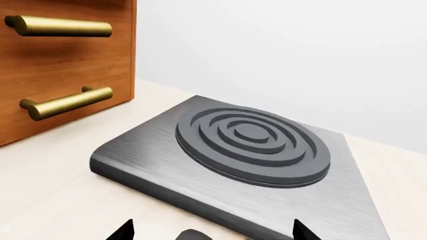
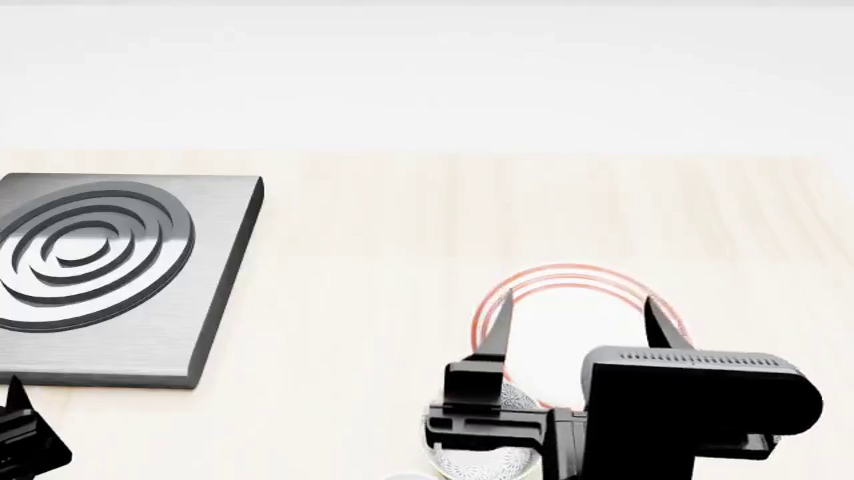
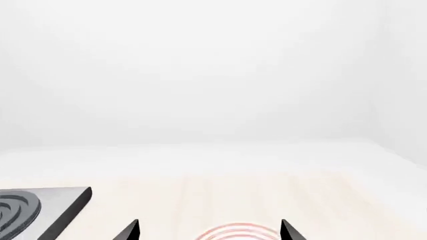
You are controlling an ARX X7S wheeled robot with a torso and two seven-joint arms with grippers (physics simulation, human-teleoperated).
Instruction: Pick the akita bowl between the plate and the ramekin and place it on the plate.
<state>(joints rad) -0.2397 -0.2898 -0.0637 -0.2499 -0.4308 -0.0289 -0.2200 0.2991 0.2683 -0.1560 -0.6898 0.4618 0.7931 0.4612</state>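
Note:
The white plate (image 2: 567, 335) with thin red rings lies on the pale counter, and its far rim (image 3: 237, 232) shows in the right wrist view. My right gripper (image 2: 581, 320) hovers open over the plate with nothing between its fingers (image 3: 130, 231). The speckled akita bowl (image 2: 470, 466) peeks out under the right gripper's body at the near edge of the head view, just nearer than the plate and mostly hidden. The ramekin's white rim just shows at the bottom edge of the head view. My left gripper (image 1: 212, 232) is open and holds nothing, low over the counter beside the burner slab.
A grey metal slab with a ringed burner (image 2: 107, 270) lies at the left (image 1: 247, 145) (image 3: 27, 210). A wooden cabinet front with brass handles (image 1: 67, 100) stands beyond it in the left wrist view. A white wall backs the counter.

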